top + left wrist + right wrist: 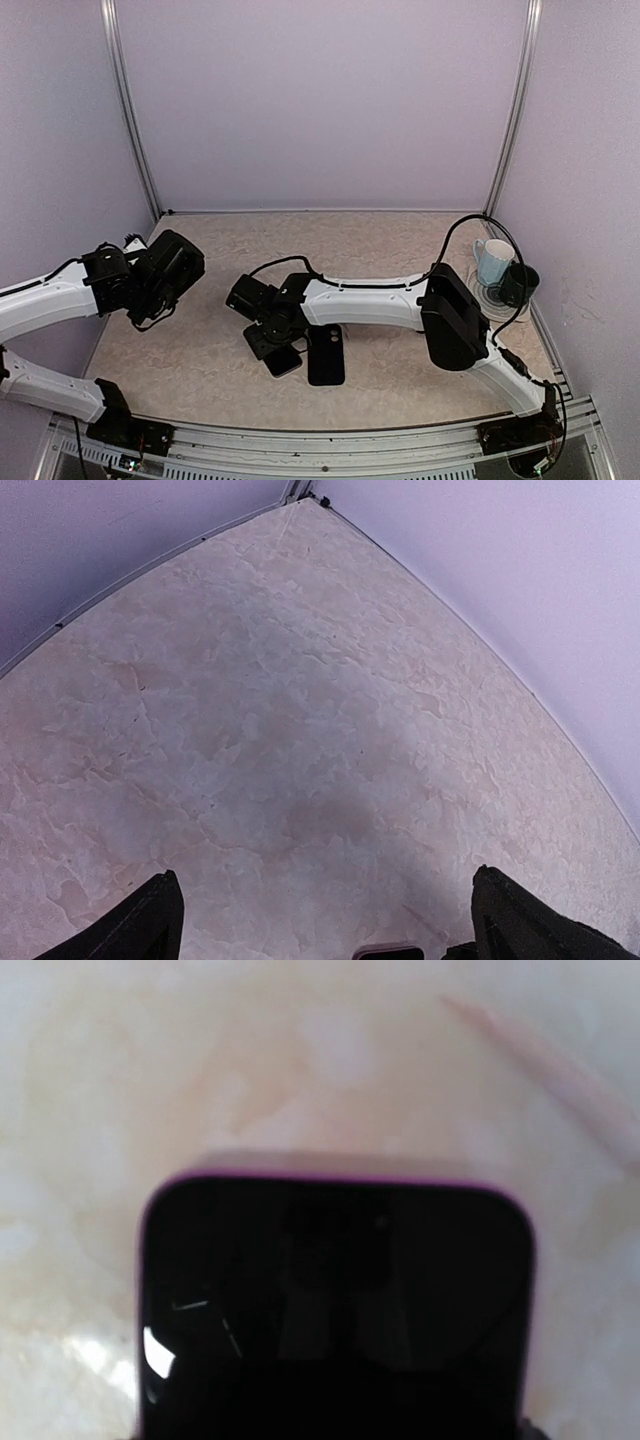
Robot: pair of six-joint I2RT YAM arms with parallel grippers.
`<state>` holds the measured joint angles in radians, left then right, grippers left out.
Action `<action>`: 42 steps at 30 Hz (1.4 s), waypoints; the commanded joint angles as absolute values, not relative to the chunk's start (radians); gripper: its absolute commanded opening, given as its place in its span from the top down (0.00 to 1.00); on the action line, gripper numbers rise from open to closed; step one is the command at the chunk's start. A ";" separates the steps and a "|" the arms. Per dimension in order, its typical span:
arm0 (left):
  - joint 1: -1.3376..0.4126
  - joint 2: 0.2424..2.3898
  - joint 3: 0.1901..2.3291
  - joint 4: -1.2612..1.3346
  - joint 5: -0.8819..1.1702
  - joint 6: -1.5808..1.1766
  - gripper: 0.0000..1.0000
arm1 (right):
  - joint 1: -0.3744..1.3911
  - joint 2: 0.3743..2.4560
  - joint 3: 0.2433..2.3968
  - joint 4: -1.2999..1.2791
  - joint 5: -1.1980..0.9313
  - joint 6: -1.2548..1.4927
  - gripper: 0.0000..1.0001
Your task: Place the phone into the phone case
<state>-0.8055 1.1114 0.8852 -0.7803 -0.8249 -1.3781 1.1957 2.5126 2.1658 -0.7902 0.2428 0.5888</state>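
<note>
Now grasp step: phone (335,1310) directly under our right pincer (275,346), closure we cannot tell; case (326,360) just beside. Next: firm grip, lift, align. Left pincer (322,920) wide.

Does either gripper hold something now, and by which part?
Left gripper is open and empty. Right gripper sits over one end of the phone; whether it grips cannot be told.
</note>
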 commanded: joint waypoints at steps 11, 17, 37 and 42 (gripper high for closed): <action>-0.802 1.158 0.824 -0.721 -0.823 -1.429 0.01 | 1.203 2.344 1.982 -0.693 0.262 0.491 0.51; -0.801 1.182 0.848 -0.720 -0.851 -1.411 0.01 | 1.189 2.232 1.824 -0.482 0.241 0.465 0.54; -0.908 1.246 0.598 0.036 -0.364 -0.870 0.07 | 1.043 1.704 1.252 -0.086 0.345 0.500 0.58; -1.002 1.468 0.699 0.016 -0.289 -0.761 0.12 | 0.987 1.594 1.117 -0.089 0.361 0.509 0.58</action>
<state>-0.9394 1.3201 0.6224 -0.0738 -0.4255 -0.9077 1.0302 1.6718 1.1885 -0.1204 0.3084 0.4847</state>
